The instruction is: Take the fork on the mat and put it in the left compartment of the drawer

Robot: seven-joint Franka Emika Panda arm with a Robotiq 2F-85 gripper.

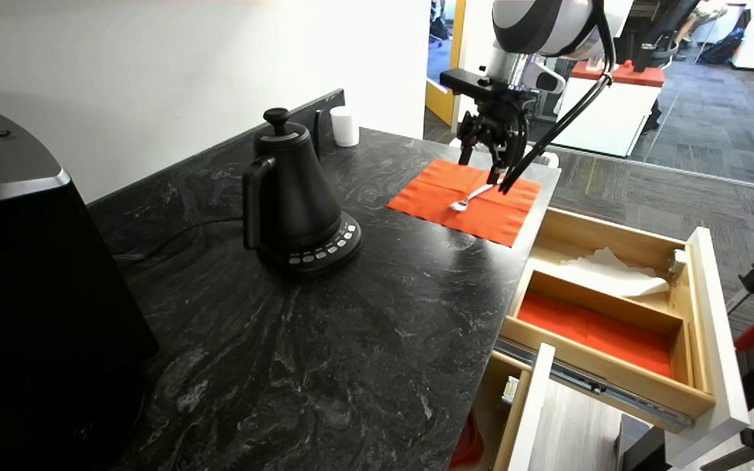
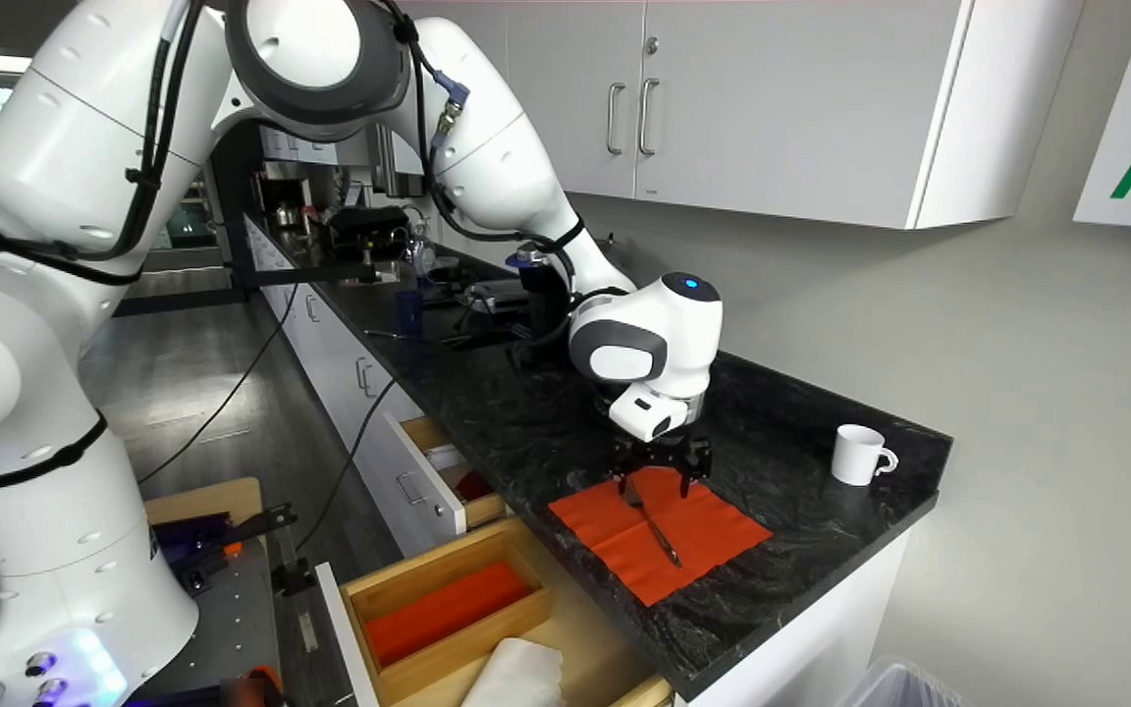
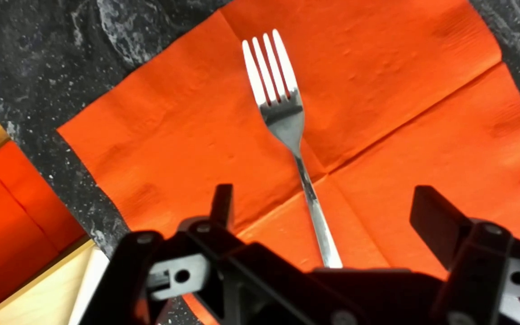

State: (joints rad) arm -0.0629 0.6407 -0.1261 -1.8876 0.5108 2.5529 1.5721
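Fork [image 3: 287, 122] flat on the orange-red mat [image 3: 188, 135], with the gripper [image 3: 327, 208] spread wide above it.

In the wrist view the tines point away from the gripper, and the handle runs between its two fingers [image 3: 222, 205], which stand well apart. The mat lies on the dark surface [image 1: 383, 314], near the edge where the drawer [image 1: 612, 371] stands open, lower than the surface. The left compartment [image 1: 593, 333], orange-red floored with light wooden walls, sits beside a pale-floored section [image 2: 605, 628] holding a white sheet [image 2: 521, 673]. In an exterior view a black kettle [image 1: 298, 183] stands upright, well apart from the mat; in an exterior view a white mug [image 2: 858, 455] stands upright too.
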